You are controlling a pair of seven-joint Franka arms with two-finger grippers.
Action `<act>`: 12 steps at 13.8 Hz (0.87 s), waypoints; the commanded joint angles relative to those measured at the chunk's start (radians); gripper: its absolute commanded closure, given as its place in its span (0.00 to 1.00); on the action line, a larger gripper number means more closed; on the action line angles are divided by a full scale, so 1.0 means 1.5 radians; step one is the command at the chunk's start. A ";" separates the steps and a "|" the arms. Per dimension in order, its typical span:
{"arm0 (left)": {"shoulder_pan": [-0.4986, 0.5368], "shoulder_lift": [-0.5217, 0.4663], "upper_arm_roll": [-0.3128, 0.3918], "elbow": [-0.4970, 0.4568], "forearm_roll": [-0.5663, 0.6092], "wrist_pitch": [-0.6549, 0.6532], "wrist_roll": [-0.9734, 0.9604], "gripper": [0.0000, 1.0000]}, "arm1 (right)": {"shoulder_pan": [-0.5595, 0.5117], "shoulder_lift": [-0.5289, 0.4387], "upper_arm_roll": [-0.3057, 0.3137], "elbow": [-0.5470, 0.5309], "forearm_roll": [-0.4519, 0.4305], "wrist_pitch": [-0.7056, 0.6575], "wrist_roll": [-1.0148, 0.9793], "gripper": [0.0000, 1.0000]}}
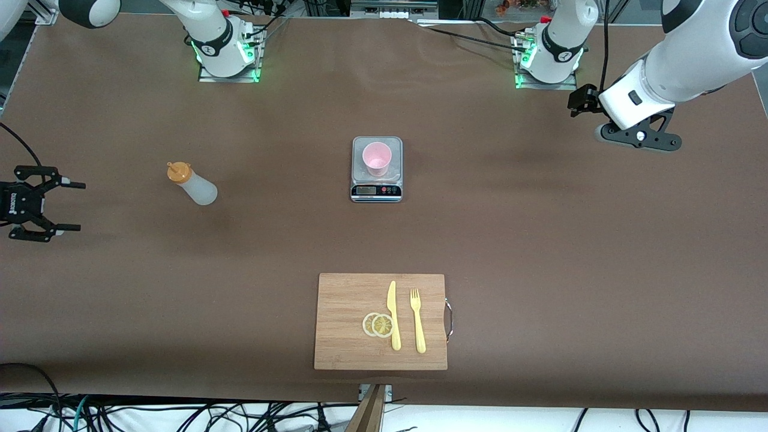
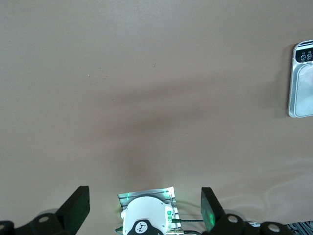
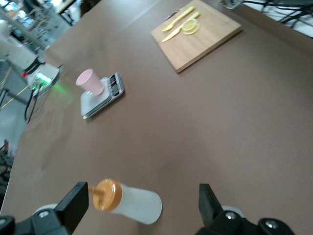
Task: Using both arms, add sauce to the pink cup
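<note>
Left gripper [image 2: 144, 208] hangs with fingers spread wide; right gripper [image 1: 66, 206] likewise hangs wide apart, both holding nothing.

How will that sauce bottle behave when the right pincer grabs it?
The sauce bottle stands upright, tall and narrow, so a sideways nudge could tip it. Its translucent plastic body probably flexes under squeeze. The smooth wall may slip in the open right pincer.

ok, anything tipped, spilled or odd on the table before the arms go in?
Nothing stands out. The sauce bottle stands upright with its cap on, toward the right arm's end. The pink cup sits upright on the scale. No spill shows. Knife, fork and lemon slices lie on the cutting board.
</note>
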 commanded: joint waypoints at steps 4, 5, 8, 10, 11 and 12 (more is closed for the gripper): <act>-0.001 0.002 0.000 0.014 -0.008 -0.015 -0.005 0.00 | -0.002 -0.135 0.216 -0.012 -0.248 0.200 0.412 0.00; -0.001 0.003 -0.001 0.015 -0.008 -0.015 -0.005 0.00 | -0.001 -0.156 0.252 -0.017 -0.315 0.230 0.488 0.00; -0.001 0.002 -0.001 0.015 -0.008 -0.015 -0.005 0.00 | 0.002 -0.219 0.367 -0.054 -0.525 0.270 0.680 0.00; -0.001 0.003 0.000 0.014 -0.008 -0.015 -0.005 0.00 | 0.006 -0.261 0.404 -0.099 -0.596 0.271 0.757 0.00; -0.001 0.002 -0.001 0.014 -0.008 -0.015 -0.005 0.00 | 0.009 -0.282 0.414 -0.122 -0.625 0.272 0.768 0.00; -0.001 0.002 -0.001 0.014 -0.008 -0.015 -0.005 0.00 | 0.010 -0.302 0.424 -0.142 -0.663 0.271 0.766 0.00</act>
